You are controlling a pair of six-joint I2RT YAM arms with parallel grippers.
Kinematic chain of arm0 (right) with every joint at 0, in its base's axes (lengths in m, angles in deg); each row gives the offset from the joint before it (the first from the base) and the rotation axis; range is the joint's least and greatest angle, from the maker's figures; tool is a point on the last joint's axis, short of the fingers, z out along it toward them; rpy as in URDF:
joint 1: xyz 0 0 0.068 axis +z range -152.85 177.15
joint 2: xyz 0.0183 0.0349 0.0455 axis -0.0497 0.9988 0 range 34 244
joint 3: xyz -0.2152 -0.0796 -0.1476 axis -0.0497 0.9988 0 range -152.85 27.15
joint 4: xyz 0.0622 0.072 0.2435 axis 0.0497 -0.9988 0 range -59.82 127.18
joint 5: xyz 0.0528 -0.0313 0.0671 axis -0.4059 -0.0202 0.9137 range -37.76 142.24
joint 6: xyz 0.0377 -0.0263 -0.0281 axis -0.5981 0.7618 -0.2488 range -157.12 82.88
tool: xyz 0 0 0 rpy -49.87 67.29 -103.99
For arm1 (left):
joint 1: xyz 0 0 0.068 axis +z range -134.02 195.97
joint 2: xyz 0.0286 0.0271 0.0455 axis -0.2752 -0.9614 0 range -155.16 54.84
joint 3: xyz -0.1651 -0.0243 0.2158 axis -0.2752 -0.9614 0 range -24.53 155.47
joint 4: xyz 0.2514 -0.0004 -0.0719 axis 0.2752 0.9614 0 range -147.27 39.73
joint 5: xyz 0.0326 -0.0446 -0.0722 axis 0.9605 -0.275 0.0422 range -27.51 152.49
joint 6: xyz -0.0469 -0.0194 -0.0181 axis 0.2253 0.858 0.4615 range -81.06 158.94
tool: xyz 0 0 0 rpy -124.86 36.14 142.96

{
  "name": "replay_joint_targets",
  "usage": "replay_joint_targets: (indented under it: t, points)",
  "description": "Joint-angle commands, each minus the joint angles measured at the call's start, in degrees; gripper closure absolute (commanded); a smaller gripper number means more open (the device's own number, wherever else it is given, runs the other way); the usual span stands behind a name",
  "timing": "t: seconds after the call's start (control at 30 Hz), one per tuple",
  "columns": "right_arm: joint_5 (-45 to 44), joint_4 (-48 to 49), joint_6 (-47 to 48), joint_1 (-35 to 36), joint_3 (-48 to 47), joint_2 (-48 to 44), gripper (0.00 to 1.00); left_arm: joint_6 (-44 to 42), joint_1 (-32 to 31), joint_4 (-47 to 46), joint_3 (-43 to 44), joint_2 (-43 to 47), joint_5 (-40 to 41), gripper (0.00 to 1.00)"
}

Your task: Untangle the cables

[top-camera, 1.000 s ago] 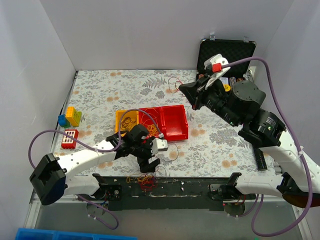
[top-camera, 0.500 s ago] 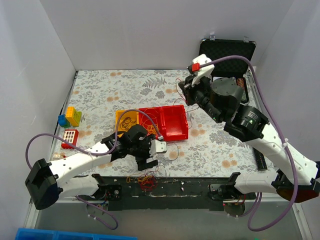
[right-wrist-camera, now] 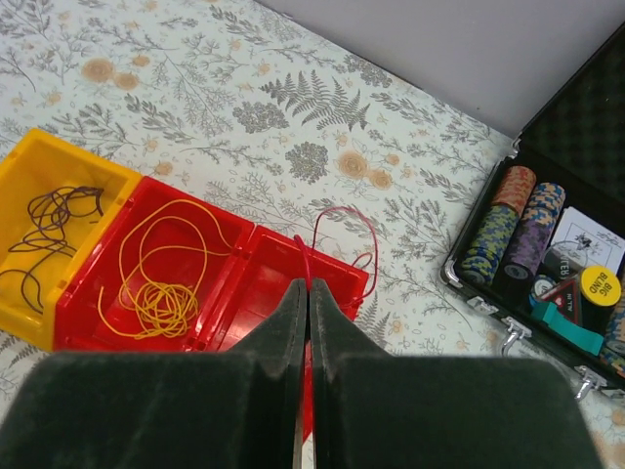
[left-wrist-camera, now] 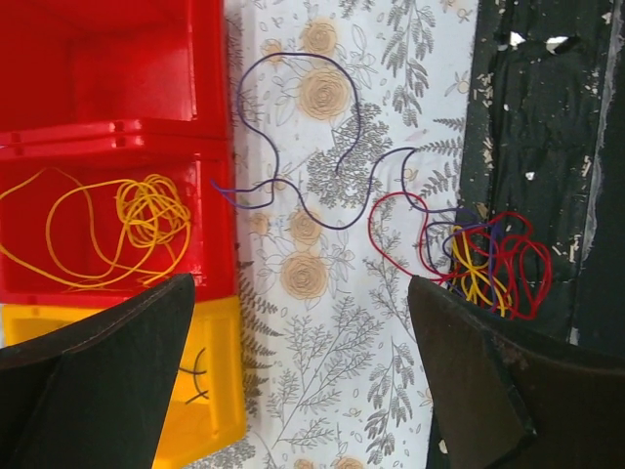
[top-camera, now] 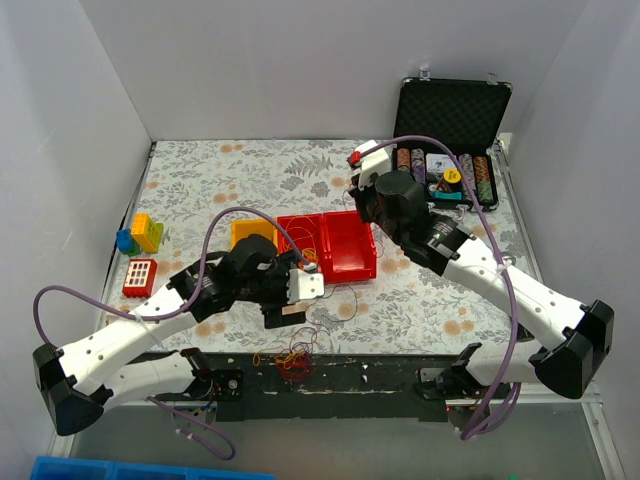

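A tangle of red, yellow and dark cables (left-wrist-camera: 488, 259) lies at the near table edge (top-camera: 292, 358). One dark cable (left-wrist-camera: 312, 147) curls loose on the floral mat beside it. A yellow cable (right-wrist-camera: 161, 288) sits in the middle red bin (right-wrist-camera: 103, 293), and dark cables (right-wrist-camera: 54, 220) sit in the yellow bin (right-wrist-camera: 20, 176). My left gripper (left-wrist-camera: 301, 285) hangs open over bare mat between the bins and the tangle, holding nothing. My right gripper (right-wrist-camera: 309, 286) is shut on a thin red cable (right-wrist-camera: 344, 227), whose loop hangs above the right red bin (right-wrist-camera: 264, 293).
An open black case of poker chips (top-camera: 455, 130) stands at the back right. Toy bricks (top-camera: 140, 235) and a red block (top-camera: 140, 275) lie at the left edge. A black strip (top-camera: 400, 370) runs along the near edge. Mauve hoses arch over both arms.
The right arm moved down, still gripping the red cable. The left gripper drew back from the tangle toward the bins.
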Motion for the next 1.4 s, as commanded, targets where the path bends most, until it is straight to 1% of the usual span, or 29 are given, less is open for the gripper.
replay_joint_targets:
  t: [0.0, 0.13, 0.33, 0.47, 0.57, 0.67, 0.8, 0.93, 1.17, 1.37]
  points:
    - [1.38, 9.53, -2.0, -1.16, 2.67, -0.37, 0.99, -1.25, 0.17, 1.63, 4.61, 1.12, 3.54, 0.08]
    - [1.9, 15.95, -2.0, -1.51, 6.46, -0.37, 0.99, -1.77, 0.79, 0.49, 6.64, 0.68, 4.77, 0.07]
    - [2.96, 19.39, -2.0, -1.51, 6.82, -0.99, 0.99, -2.65, 1.76, -0.39, 7.25, 0.68, 5.83, 0.07]
    - [3.84, 19.56, -4.1, -1.51, 7.78, -1.43, 0.99, -2.65, 1.93, -0.57, 6.55, 1.12, 6.01, 0.07]
    - [6.29, 19.48, -5.68, -1.42, 8.31, -2.04, 0.99, -2.65, 2.11, -0.74, 5.94, 1.38, 5.92, 0.07]
    - [7.09, 20.88, -6.57, -1.33, 9.1, -4.14, 0.99, -2.65, 2.46, -1.01, 5.06, 1.73, 5.66, 0.07]
    - [7.0, 22.29, -6.48, -1.16, 9.45, -7.22, 0.99, -2.65, 2.81, -1.1, 4.53, 1.91, 5.66, 0.07]
    - [8.23, 21.68, -6.22, -1.16, 10.07, -9.25, 0.99, -2.74, 2.99, -1.27, 4.27, 1.82, 5.66, 0.07]
    - [10.69, 19.92, -7.88, -1.25, 13.58, -9.43, 0.99, -2.65, 3.08, -1.71, 4.27, 1.21, 5.04, 0.06]
    - [12.1, 20.27, -9.03, -1.24, 15.26, -7.23, 0.99, -2.74, 3.43, -1.71, 4.35, 1.12, 5.13, 0.06]
